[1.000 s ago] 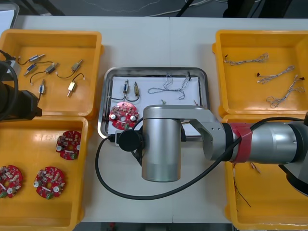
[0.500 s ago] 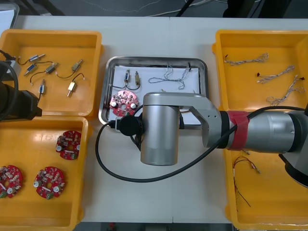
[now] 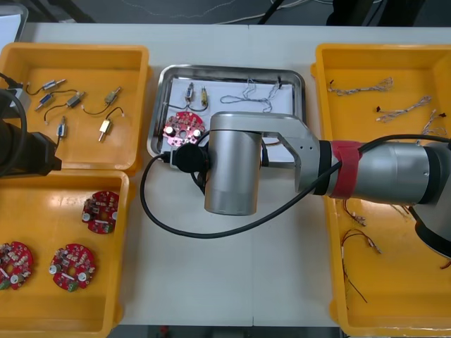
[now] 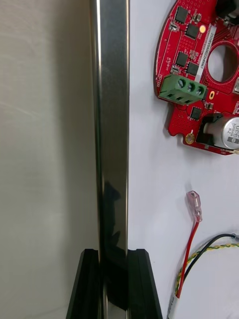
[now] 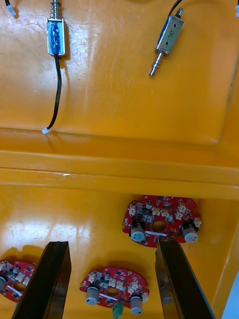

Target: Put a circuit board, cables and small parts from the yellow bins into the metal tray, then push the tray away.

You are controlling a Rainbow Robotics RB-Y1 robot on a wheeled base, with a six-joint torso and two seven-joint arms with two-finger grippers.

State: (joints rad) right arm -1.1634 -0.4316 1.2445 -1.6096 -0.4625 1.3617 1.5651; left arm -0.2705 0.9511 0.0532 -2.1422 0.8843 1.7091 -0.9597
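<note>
Final stage of the task: pushing the loaded tray. Across the last second the rectangular shiny metal tray (image 3: 232, 69) with its white lining has slid steadily toward the far side of the table. It now lies between the two far yellow plastic bins (image 3: 77, 49), whereas a second ago its near rim sat nearer than the far edges of the near bins. The right arm (image 3: 380, 183) reaches in from the right and has advanced with it.

In the right wrist view, the right gripper (image 4: 113, 254) is closed on the tray's near rim (image 4: 112, 124), one black finger on each side of the metal edge. The round red circuit board (image 3: 184, 127) rests inside at the near left. The twisted blue and white cable (image 3: 246, 105) and two small metal parts (image 3: 196, 94) lie toward the far side. A red and yellow cable (image 4: 191, 239) lies on the lining near the gripped rim.

With the board, cables and parts all aboard, loading appears complete, and the shift suggests the push is well advanced.

The tray's long axis runs left to right, roughly square with the table edges. Its short sides point near to far, so the travel is along the short axis, far rim leading.

The left gripper (image 5: 112, 244) waits at the left with its fingers spread wide and empty, above the circuit boards in the near left bin.
</note>
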